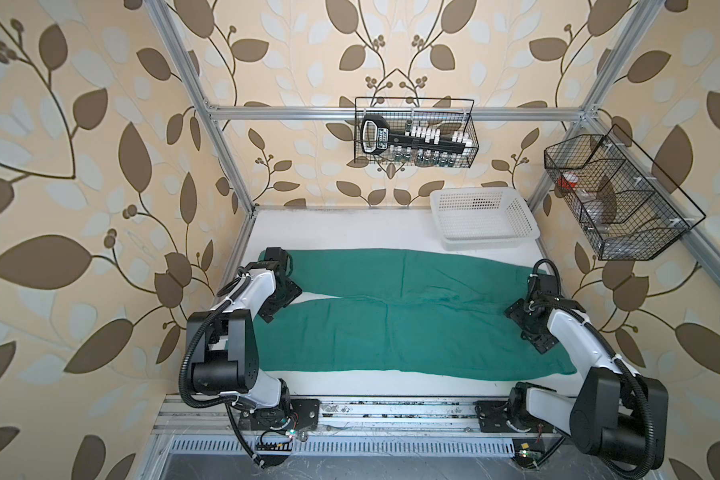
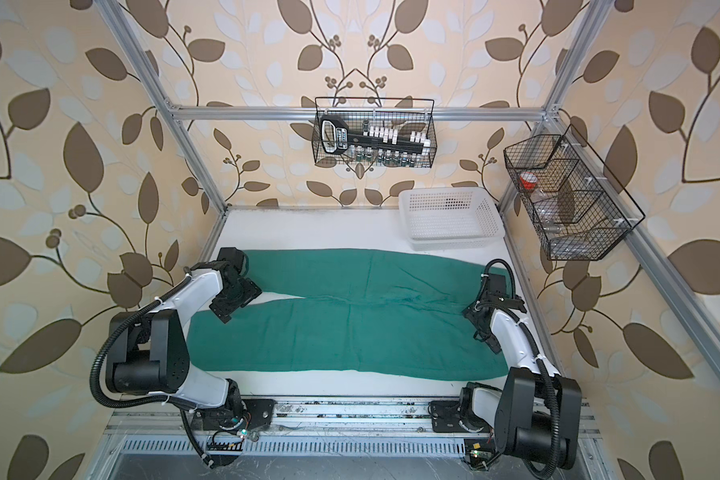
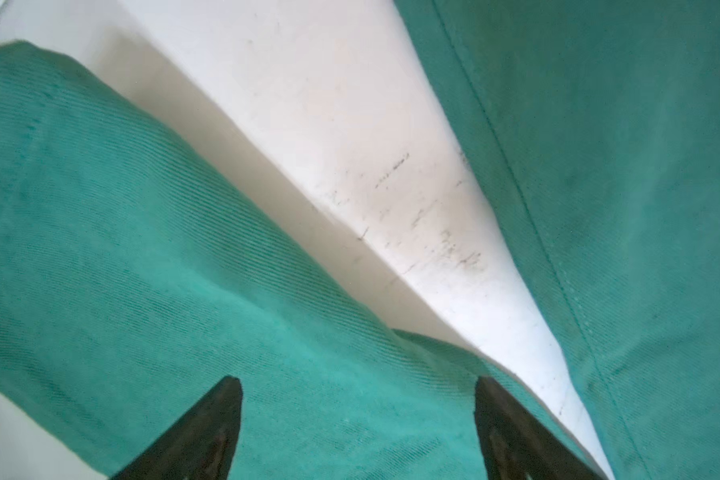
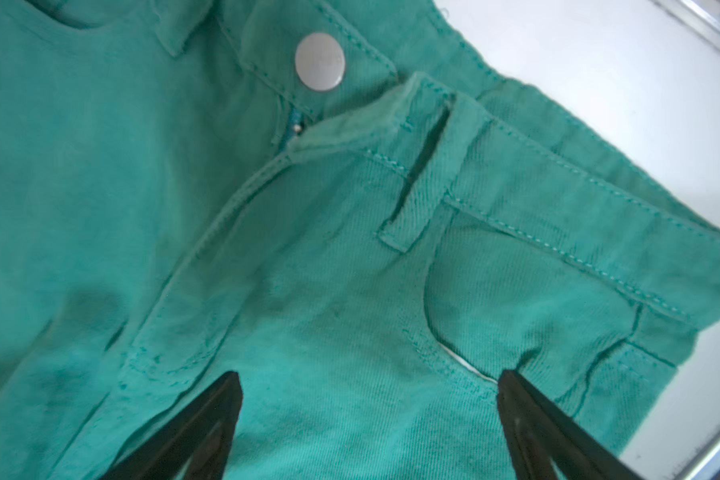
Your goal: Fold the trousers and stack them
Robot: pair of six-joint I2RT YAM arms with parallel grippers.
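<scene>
Trousers (image 1: 391, 328) lie flat across the white table (image 1: 350, 228), waist at the right, legs running left: teal twill with a metal button (image 4: 320, 61). I judge them soft, limp and not slippery, so I'd pinch the stitched waistband (image 4: 578, 166) and a leg hem (image 3: 5, 62). Left gripper (image 3: 357, 380) and right gripper (image 4: 369, 374) both hang spread over the cloth, holding nothing.
</scene>
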